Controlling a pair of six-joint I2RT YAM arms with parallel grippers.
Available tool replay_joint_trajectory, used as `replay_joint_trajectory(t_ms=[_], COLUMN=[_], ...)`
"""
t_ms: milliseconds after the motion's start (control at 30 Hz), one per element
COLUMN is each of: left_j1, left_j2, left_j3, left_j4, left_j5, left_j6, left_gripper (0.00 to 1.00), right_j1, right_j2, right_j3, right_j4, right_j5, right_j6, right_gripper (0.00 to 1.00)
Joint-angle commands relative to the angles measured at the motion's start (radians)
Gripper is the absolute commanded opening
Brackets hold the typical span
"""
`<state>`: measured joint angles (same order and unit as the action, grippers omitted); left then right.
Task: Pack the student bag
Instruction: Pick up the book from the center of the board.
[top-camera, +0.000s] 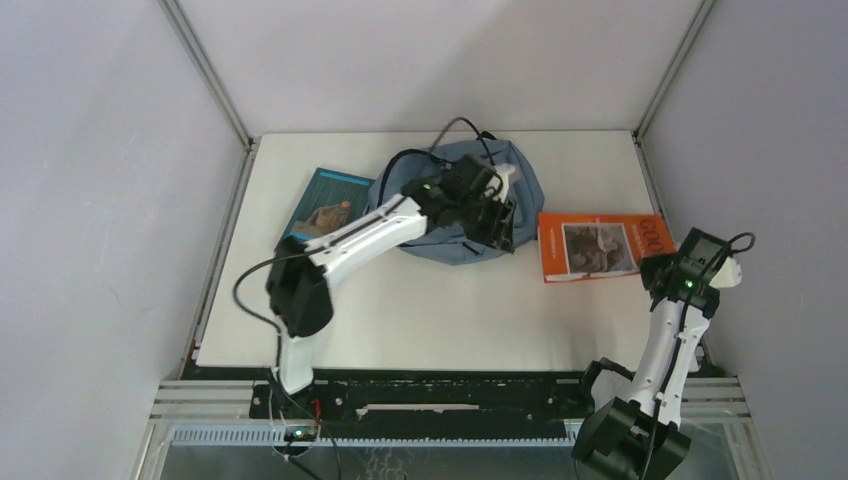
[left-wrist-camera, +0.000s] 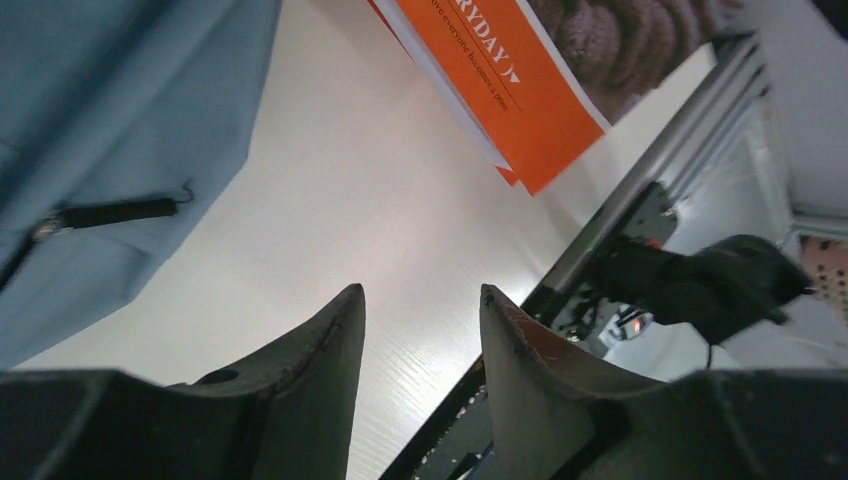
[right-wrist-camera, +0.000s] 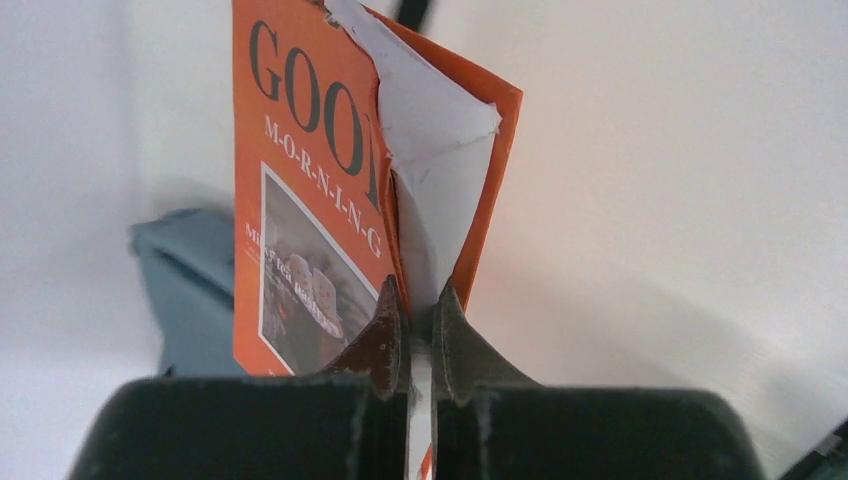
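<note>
Arms reach forward, right claw (right-wrist-camera: 418, 295) clamping orange book (right-wrist-camera: 300, 200), left claw (left-wrist-camera: 420, 295) apart beside bag (left-wrist-camera: 120, 110).

White arm links (top-camera: 360, 235), blk joints (top-camera: 300, 297) + cables (top-camera: 237, 290), green LEDs (top-camera: 427, 186), dark end effector fingers (left-wrist-camera: 310, 390), poss. scuffed

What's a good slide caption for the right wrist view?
Right pincer shut on the edge of the orange book, holding that edge up, with the grey-blue student bag behind at left.
</note>
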<state>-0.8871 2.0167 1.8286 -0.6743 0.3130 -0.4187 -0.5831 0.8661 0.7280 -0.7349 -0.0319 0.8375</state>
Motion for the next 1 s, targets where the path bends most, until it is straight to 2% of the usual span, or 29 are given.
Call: replay_joint_trajectory(t_ms=[0,200,333,433,533,600,700,767,967], left_j1=[0.059,0.168,0.26,0.32,0.374,0.397,0.401,0.401,0.401], left_j2=[-0.183,-0.282,-0.378,-0.436,-0.508,-0.593,-0.745,-0.79,-0.819], left_j3=[0.033,-0.068,-0.21,-0.305,-0.431,-0.584,-0.83,-0.92,-0.987], left_j4=[0.019,0.088,0.212,0.254,0.297,0.43,0.702,0.807,0.874], left_j5=[-0.059,0.078,0.165,0.223,0.225,0.183,0.111,0.095,0.112], left_j6=[-0.024,-0.069,-0.105,-0.088,-0.14,-0.243,-0.41,-0.461,-0.493], left_gripper=[0.51,0.53,0.62,0.63,0.64,0.67,0.97,1.0,1.0], right_j1=[-0.006,0.052,0.179,0.289,0.36,0.395,0.459,0.497,0.58], right_j2=[-0.004,0.018,0.078,0.152,0.183,0.173,0.177,0.197,0.275], right_j3=[0.151,0.195,0.195,0.207,0.187,0.13,0.086,0.085,0.085], right_j4=[0.036,0.187,0.355,0.407,0.462,0.582,0.696,0.724,0.823], right_j5=[-0.102,-0.383,-0.59,-0.668,-0.623,-0.599,-0.553,-0.528,-0.482], right_j6=[-0.037,-0.085,-0.185,-0.219,-0.166,-0.079,-0.006,0.014,0.11], right_gripper=[0.0,0.0,0.0,0.0,0.0,0.0,0.0,0.0,0.0])
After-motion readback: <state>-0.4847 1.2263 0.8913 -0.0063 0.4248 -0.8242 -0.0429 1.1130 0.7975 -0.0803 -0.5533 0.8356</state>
